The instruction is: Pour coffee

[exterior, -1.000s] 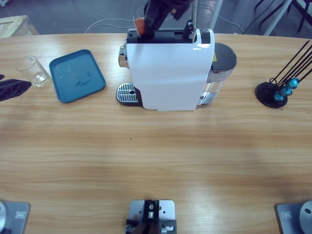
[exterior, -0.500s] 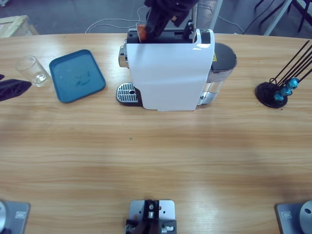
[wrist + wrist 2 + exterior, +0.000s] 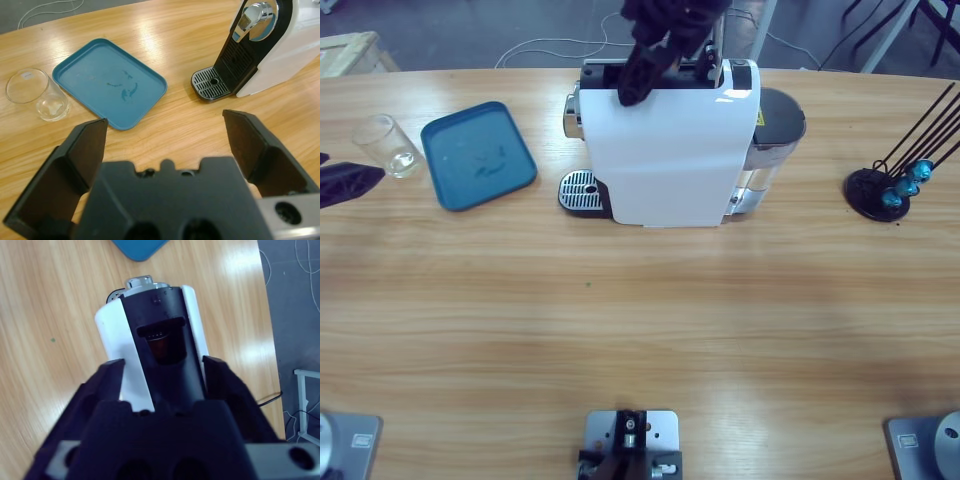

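**A:** so where's the coffee? I can't spot any dark liquid anywhere. The glass (image 3: 36, 96) looks clear and empty, standing on the bench (image 3: 640, 320) just beside the blue tray (image 3: 111, 82), on the side away from the coffee machine (image 3: 665, 150).

**B:** yeah, same here. The left pincer (image 3: 170, 137) is spread wide with nothing in it, hovering over the bench near the tray, with the glass just past its jaw tip.

**A:** and the right pincer (image 3: 160, 367)?

**B:** up over the machine's top, jaws parted either side of the black slot (image 3: 162, 340), holding nothing. There's something orange-brown down inside that slot. The capsule stand (image 3: 890, 185) sits well off on the machine's other side.
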